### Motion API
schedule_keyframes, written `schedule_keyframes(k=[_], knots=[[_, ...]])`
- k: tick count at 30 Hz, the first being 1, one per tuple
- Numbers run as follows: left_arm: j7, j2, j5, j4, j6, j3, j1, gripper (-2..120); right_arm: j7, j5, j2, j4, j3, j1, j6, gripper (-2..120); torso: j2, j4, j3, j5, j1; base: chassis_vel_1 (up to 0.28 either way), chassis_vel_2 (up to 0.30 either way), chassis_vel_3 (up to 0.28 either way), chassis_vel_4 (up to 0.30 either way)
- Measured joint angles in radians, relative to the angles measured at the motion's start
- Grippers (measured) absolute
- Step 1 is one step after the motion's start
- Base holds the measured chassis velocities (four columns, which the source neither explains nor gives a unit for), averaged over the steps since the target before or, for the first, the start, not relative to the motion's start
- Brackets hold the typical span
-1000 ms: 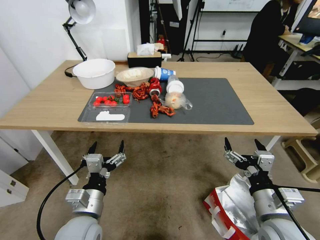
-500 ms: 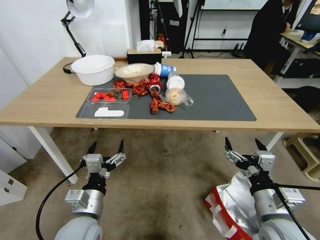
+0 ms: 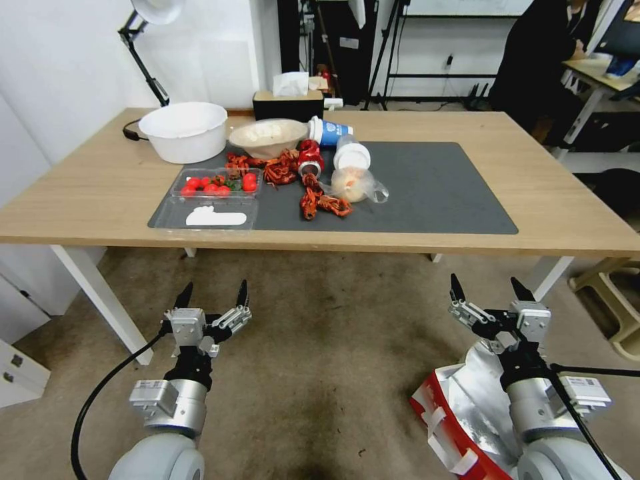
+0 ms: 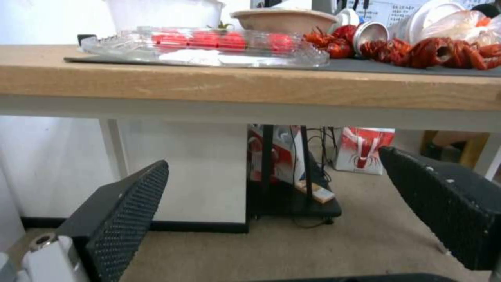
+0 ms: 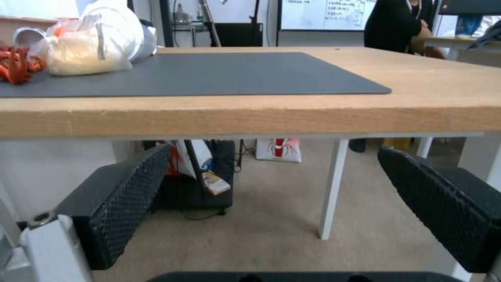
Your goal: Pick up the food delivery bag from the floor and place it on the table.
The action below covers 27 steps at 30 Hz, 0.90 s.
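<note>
The food delivery bag [image 3: 467,403] lies on the floor [image 3: 333,360] at the lower right, its red side panel, foil lining and white strap handles showing; my right arm covers part of it. My right gripper [image 3: 487,285] hangs open just above and beyond the bag, empty, facing the table's front edge [image 5: 313,115]. My left gripper [image 3: 213,288] is open and empty over bare floor at the left. The table [image 3: 553,200] stands ahead with a dark grey mat [image 3: 433,187]. Both wrist views look under the tabletop between open fingers [image 4: 130,211] [image 5: 125,203].
The mat's left half holds a white bowl [image 3: 183,130], a clear tomato tray [image 3: 217,187], crayfish [image 3: 317,200], cups and a clear plastic food bag [image 3: 353,183]. White table legs [image 3: 100,300] [image 3: 547,277] flank the floor ahead. Another white bag [image 5: 278,150] stands beyond the table.
The whole head picture has shifted: the table sits higher and more floor shows, so the camera has moved. Both grippers hold the same open pose.
</note>
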Motion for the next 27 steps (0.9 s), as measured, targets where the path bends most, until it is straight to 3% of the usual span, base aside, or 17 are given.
schedule_keyframes(k=[27], knots=[[0.000, 0.003, 0.002, 0.000, -0.005, 0.002, 0.002, 100, -0.002, 0.003, -0.001, 0.001, 0.006, -0.003, 0.004, 100, -0.114, 0.0000, -0.070, 0.0000, -0.044, 0.000, 0.000, 0.000, 0.000]])
